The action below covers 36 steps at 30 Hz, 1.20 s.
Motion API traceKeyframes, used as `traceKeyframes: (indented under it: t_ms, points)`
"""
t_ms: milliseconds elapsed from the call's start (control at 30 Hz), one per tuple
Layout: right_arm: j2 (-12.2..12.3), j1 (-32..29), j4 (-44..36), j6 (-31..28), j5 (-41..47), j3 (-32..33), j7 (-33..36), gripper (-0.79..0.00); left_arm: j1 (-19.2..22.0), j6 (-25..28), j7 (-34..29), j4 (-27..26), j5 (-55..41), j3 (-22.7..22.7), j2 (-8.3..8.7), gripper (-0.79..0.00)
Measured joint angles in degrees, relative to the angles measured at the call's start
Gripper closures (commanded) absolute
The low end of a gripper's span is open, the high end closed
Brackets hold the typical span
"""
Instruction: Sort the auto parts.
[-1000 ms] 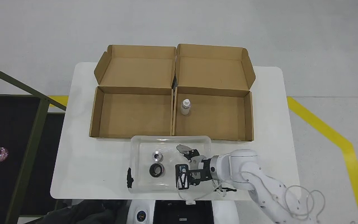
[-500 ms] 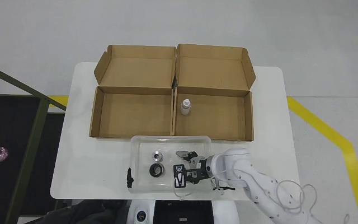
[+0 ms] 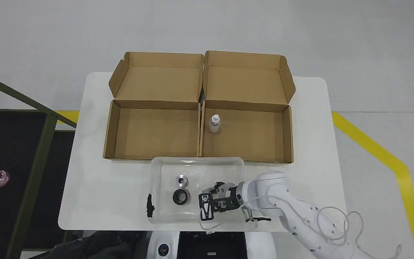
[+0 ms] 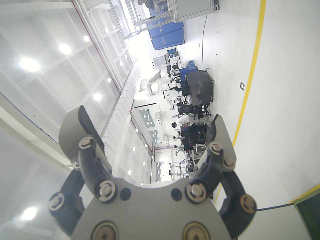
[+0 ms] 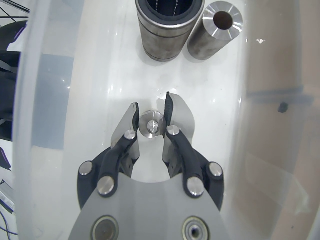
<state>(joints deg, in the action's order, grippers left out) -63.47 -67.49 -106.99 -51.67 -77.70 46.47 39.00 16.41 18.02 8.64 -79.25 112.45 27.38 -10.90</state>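
"White table (image 3: pixel 310 123), clear tray (image 3: pixel 162 167) at its near edge. Step in hand?"

"Pick-up: the right gripper (image 5: pixel 151 108) pinches a small round metal part (image 5: pixel 151 126) on the tray floor. Next, I judge: stay over the tray, open the fingers again."

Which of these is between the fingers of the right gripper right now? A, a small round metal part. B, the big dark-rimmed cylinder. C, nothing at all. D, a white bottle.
A: the right wrist view shows the right gripper down in the clear bin with its fingers on either side of a small round metal part. The white bottle stands in a cardboard box.
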Motion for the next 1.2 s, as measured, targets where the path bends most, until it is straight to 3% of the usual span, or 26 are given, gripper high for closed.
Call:
traceKeyframes:
  t_ms: [200,1200]
  points:
    - [0.3,0.2,-2.0,0.0,1.0,1.0,-1.9,0.0,0.0,0.0,0.0,0.0,0.0,0.0,0.0,-0.785]
    - [1.6,0.3,-12.6,2.5,-4.5,10.0,-27.6,0.0,0.0,0.0,0.0,0.0,0.0,0.0,0.0,-0.785]
